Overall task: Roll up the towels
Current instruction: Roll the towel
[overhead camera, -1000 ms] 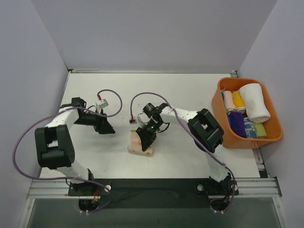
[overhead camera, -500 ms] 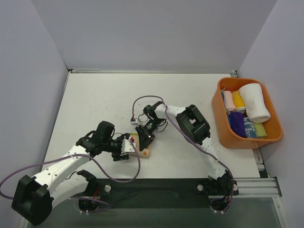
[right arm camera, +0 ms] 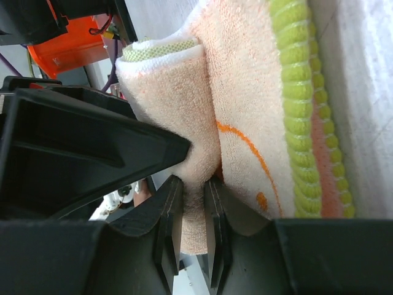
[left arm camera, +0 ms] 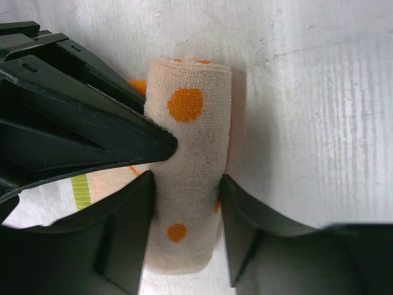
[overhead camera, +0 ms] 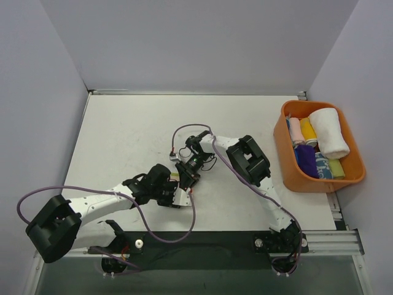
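The cream towel with orange dots [left arm camera: 190,129] lies partly rolled on the white table. In the left wrist view my left gripper [left arm camera: 187,187] is closing on the roll, one jaw on each side. In the right wrist view my right gripper [right arm camera: 193,187] is shut on a fold of the same towel [right arm camera: 245,92], beside its green edge stripe. In the top view both grippers meet over the towel [overhead camera: 183,196], which is mostly hidden: left gripper [overhead camera: 177,195], right gripper [overhead camera: 185,179]. The large white rolled towel [overhead camera: 329,132] and several small coloured rolled ones [overhead camera: 307,161] lie in the bin.
The orange plastic bin [overhead camera: 355,178] stands at the right edge of the table. Purple cables loop above both arms near the middle. Grey walls close in the table at the back and on both sides.
My left arm swung in from the far left and is closing on the towel roll. My right gripper stayed on the towel, which now looks narrower.
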Available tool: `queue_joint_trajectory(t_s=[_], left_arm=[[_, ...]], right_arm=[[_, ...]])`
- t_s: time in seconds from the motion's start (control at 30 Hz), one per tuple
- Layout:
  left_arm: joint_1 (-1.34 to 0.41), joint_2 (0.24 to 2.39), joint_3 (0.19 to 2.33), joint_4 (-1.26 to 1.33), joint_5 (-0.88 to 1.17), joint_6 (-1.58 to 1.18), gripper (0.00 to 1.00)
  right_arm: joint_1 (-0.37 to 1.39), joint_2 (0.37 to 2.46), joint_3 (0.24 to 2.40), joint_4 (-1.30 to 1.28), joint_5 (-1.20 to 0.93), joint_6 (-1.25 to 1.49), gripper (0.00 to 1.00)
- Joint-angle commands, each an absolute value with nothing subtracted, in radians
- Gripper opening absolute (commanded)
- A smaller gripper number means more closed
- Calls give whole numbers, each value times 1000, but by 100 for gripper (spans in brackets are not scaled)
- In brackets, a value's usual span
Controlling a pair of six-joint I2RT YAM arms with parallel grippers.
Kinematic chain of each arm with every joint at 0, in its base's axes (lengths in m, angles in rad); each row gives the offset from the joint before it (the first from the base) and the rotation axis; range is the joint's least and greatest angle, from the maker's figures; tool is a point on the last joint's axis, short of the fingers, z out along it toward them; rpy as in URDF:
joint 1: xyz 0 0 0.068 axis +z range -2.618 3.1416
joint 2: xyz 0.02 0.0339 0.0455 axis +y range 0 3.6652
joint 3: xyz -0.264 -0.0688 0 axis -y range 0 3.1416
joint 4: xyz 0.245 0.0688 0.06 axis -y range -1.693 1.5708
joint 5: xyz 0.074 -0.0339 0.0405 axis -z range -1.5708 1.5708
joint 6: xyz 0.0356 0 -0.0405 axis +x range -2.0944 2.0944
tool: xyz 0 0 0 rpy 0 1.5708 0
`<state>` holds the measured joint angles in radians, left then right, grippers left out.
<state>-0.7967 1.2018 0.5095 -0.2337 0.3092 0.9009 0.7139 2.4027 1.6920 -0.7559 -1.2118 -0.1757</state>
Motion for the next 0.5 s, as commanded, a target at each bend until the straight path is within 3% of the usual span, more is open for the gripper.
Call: queue_joint_trajectory(t_s=[0.0,0.13,0.17,0.2,0.27,0.47], left_arm=[[-811,1247,497,-205,227,882,51],[-813,1285,512,-259,222,867,27],[-813,1289,515,-268,222,862,24],[-813,1296,517,-287,222,853,18],[-813,1305,529,-314,222,838,14],[-815,1282,540,-399,216,776,4]], right_arm=[[710,2438,1698,-770,-1114,-189,0],[701,2447,1703,-767,-1101,-163,2],[698,2450,1707,-765,-1098,-143,7],[692,2453,1709,-764,-1095,-134,19],[673,2464,1713,-756,-1089,-88,33],[631,2465,1701,-715,-1069,-6,43]])
